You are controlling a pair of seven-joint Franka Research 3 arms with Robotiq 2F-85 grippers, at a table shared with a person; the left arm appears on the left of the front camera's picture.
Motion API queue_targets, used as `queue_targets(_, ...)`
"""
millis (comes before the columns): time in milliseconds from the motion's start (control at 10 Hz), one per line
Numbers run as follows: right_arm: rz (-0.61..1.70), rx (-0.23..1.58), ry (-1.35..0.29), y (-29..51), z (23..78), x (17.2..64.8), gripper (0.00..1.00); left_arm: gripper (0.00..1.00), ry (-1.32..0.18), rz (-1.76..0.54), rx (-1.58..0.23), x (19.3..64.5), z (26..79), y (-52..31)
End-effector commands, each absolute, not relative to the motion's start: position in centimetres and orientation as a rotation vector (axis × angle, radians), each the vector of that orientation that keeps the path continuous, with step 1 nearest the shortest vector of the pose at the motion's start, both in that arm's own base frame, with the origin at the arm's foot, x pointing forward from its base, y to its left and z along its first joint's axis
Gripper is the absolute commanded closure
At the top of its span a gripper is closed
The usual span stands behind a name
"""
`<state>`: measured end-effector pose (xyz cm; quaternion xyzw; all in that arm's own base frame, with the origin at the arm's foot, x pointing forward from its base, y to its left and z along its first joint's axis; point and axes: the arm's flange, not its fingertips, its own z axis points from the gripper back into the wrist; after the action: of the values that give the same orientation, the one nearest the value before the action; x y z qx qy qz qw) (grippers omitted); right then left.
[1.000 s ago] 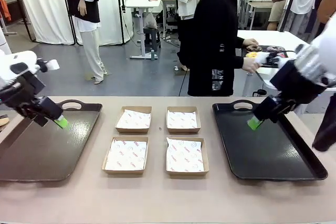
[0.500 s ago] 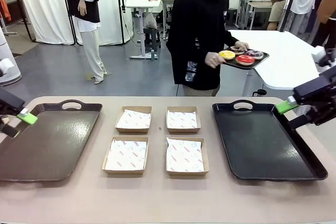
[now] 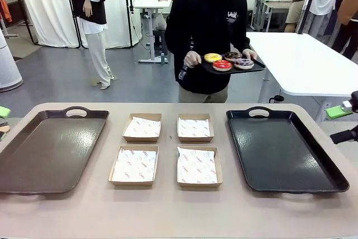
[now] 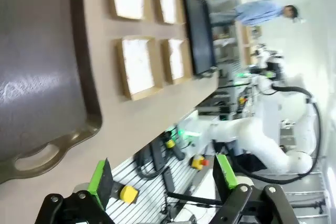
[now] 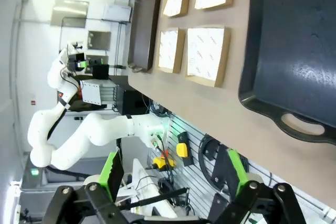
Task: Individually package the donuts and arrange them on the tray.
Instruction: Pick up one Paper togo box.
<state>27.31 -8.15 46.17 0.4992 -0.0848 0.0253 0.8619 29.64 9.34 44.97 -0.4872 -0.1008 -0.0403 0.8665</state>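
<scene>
Donuts (image 3: 228, 60) carried closer, left pincer (image 4: 161, 174), right pincer (image 5: 174, 167) pulled back

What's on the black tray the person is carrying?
Four donuts: a yellow donut, red donut, chocolate donut and drizzled donut. They cover most of the tray; anything beneath them is hidden.

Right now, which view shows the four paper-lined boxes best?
The front view: all four boxes lie whole and upright between the brown tray and the black tray. Both wrist views show them sideways, near the top, each with one box cut by the picture's edge.
</scene>
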Motion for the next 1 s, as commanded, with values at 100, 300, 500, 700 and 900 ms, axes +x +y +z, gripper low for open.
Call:
queue_targets(100,0.003,1.129,-0.17,-11.2,44.1,27.1,0.0,0.0,-0.223,-0.068,-1.233,29.1,44.0,11.5)
queue_targets(300,-0.04,1.168,-0.185,-13.2,43.2,26.4,0.0,0.0,-0.276,-0.016,-1.326,28.8,43.5,12.7)
queue_targets(500,-0.053,1.213,-0.235,-14.7,43.0,25.7,0.0,0.0,-0.234,0.02,-1.327,29.4,42.8,12.1)
queue_targets(700,-0.054,1.238,-0.263,-15.7,43.0,24.8,0.0,0.0,-0.226,0.056,-1.335,29.7,42.5,12.0)
queue_targets(900,-0.043,1.292,-0.284,-16.8,43.3,23.6,0.0,0.0,-0.228,0.061,-1.333,29.7,42.7,11.8)
